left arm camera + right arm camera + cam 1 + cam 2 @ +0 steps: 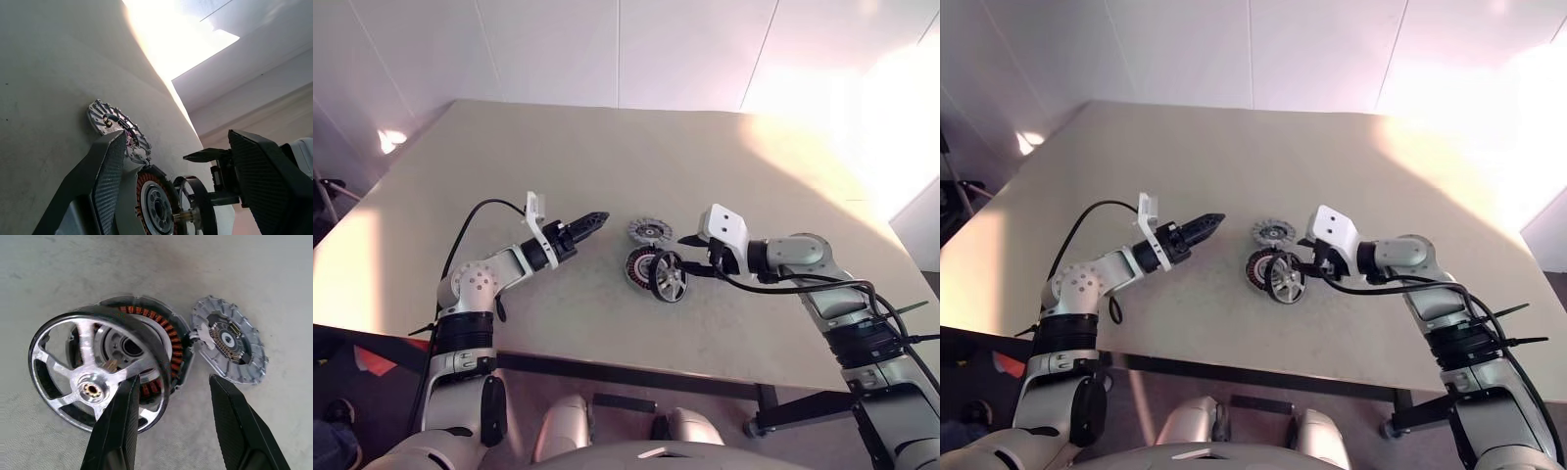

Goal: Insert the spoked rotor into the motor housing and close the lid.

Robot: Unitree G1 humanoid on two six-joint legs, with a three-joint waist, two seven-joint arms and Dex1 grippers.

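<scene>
Black right fingers (120,431) parted beside the tilted spoked rotor (93,382); left fingers (110,181) apart, empty.

You've got a polished metal spoked rotor (93,382) with a glossy black rim, copper windings gleaming in the motor housing (168,347), a matt grey ribbed lid (230,345), and a smooth matt beige table (607,157).

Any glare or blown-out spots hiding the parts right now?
Head views: sunlight washes out the table's far right corner, but the rotor, housing and lid sit outside it. Left wrist view: sunlit wall overexposed, parts readable. Right wrist view: evenly lit, highlights on the rotor's spokes only.
</scene>
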